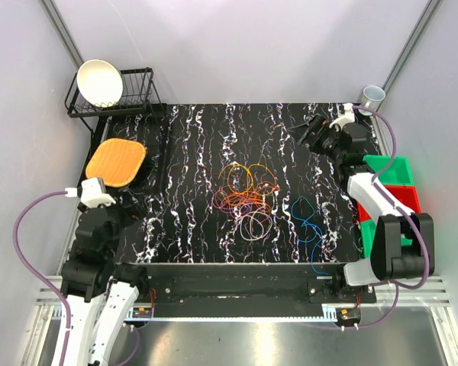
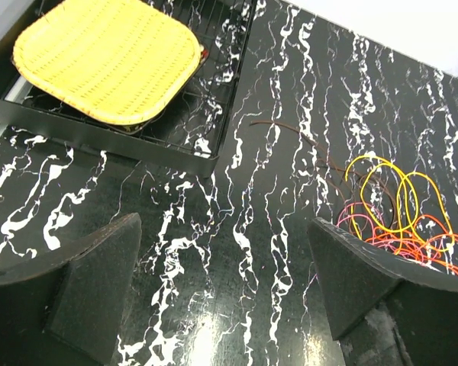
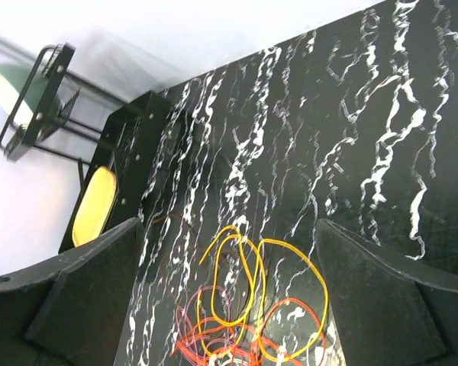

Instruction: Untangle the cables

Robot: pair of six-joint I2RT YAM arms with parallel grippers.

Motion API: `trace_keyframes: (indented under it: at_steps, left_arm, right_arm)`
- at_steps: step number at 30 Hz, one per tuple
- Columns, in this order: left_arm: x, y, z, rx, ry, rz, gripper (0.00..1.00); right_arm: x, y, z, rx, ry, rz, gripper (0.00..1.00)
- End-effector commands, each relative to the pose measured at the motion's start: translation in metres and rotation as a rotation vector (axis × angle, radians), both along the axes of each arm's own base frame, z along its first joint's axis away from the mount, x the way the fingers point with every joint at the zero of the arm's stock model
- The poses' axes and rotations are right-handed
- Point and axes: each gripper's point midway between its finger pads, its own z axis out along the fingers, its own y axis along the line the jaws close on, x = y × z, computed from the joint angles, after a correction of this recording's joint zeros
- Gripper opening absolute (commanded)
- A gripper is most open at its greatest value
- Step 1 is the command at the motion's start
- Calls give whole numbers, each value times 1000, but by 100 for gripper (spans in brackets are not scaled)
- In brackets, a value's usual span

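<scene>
Cables (image 1: 246, 200) in orange-yellow, red and pale purple loops sit knotted in one heap mid-counter (image 1: 183, 137). A blue cable (image 1: 306, 223) is strung out just to the heap's right and seems clear of it. Left claw (image 2: 223, 229) hangs well off to the heap's left and right claw (image 3: 229, 229) beyond its far right side, both spread wide and grasping nothing. Each wrist view shows the heap, so my guess is both arms are posed to look it over before choosing a strand.
</scene>
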Motion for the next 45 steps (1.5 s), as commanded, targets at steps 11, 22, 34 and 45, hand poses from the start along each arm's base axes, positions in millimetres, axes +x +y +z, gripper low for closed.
trace_keyframes:
  at_steps: [11,22,34,45]
  left_arm:
    - [7,-3,6,2,-5,-16,94]
    - [8,-4,6,0,-6,-20,95]
    - [9,-4,4,4,8,-21,95]
    - [13,-6,1,3,23,-30,95]
  right_arm:
    - [-74,9,126,302,-299,158,100]
    - [-63,14,87,53,-52,38,100]
    - [-75,66,-52,-111,461,89,86]
    - [-103,6,-134,-291,696,-214,84]
